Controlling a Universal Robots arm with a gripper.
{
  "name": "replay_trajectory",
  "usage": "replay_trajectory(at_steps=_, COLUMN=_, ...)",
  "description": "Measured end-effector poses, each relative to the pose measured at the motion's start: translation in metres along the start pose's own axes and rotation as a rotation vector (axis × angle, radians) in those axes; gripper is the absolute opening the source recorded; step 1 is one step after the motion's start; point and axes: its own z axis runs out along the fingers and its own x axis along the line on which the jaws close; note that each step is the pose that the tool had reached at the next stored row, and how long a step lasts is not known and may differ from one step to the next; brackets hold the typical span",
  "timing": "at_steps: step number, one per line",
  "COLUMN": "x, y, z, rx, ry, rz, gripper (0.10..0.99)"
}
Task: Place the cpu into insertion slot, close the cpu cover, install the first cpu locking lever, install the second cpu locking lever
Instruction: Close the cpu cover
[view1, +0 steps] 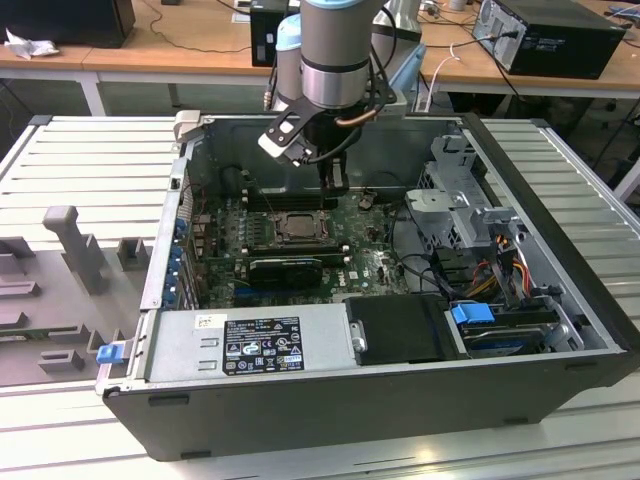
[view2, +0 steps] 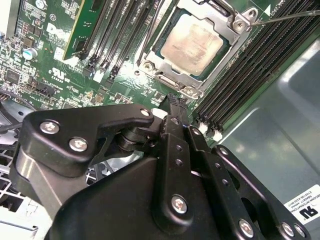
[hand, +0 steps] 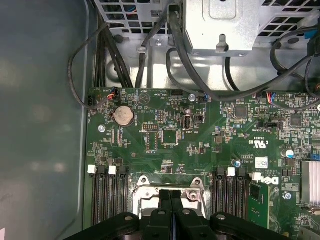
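End effector (view2: 172, 99): fingers pressed together with nothing between them, tip hanging just beside a corner of the socket.
CPU (view2: 195, 42): pale face up, seated in the insertion slot (view2: 167, 80).
CPU cover (view2: 231, 22): lying flat, its window framing the chip.
Locking levers: 2 thin wire rods, 1 (view2: 285, 16) at each side (view2: 149, 32); cannot tell whether they are latched.
Computer case (view1: 400, 400): open, resting on the ribbed surface (view1: 570, 170).
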Motion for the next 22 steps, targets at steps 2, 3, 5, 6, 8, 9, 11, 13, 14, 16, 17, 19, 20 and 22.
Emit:
replay_trajectory(at_steps=2, x=0.0000, y=-0.0004, z=0.0002, rx=0.000, ry=0.0000, rz=0.000, gripper=0.106)
replay_trajectory(at_steps=3, x=0.0000, y=-0.0005, z=0.0002, rx=0.000, ry=0.0000, rz=0.000, gripper=0.106)
replay_trajectory(at_steps=5, x=0.0000, y=-0.0008, z=0.0005, rx=0.000, ry=0.0000, rz=0.000, gripper=0.106)
replay_trajectory(at_steps=6, x=0.0000, y=-0.0009, z=0.0006, rx=0.000, ry=0.0000, rz=0.000, gripper=0.106)
replay_trajectory(at_steps=8, x=0.0000, y=-0.0011, z=0.0008, rx=0.000, ry=0.0000, rz=0.000, gripper=0.106)
replay_trajectory(at_steps=9, x=0.0000, y=-0.0012, z=0.0010, rx=0.000, ry=0.0001, rz=-0.001, gripper=0.106)
replay_trajectory(at_steps=11, x=0.0000, y=-0.0014, z=0.0012, rx=0.000, ry=0.0001, rz=-0.001, gripper=0.106)
replay_trajectory(at_steps=13, x=0.0000, y=-0.0016, z=0.0014, rx=0.000, ry=0.0002, rz=-0.002, gripper=0.106)
replay_trajectory(at_steps=14, x=0.0000, y=-0.0018, z=0.0015, rx=0.000, ry=0.0002, rz=-0.003, gripper=0.106)
replay_trajectory(at_steps=16, x=0.0000, y=-0.0024, z=0.0018, rx=0.000, ry=0.0002, rz=-0.003, gripper=0.106)
replay_trajectory(at_steps=17, x=0.0000, y=-0.0027, z=0.0019, rx=0.000, ry=0.0003, rz=-0.003, gripper=0.106)
replay_trajectory(at_steps=19, x=0.0000, y=-0.0039, z=0.0037, rx=0.000, ry=0.0005, rz=-0.003, gripper=0.106)
replay_trajectory(at_steps=20, x=0.0000, y=-0.0047, z=0.0053, rx=0.000, ry=0.0003, rz=-0.004, gripper=0.106)
replay_trajectory(at_steps=22, x=-0.0002, y=-0.0065, z=0.0095, rx=0.001, ry=0.0007, rz=-0.007, gripper=0.106)
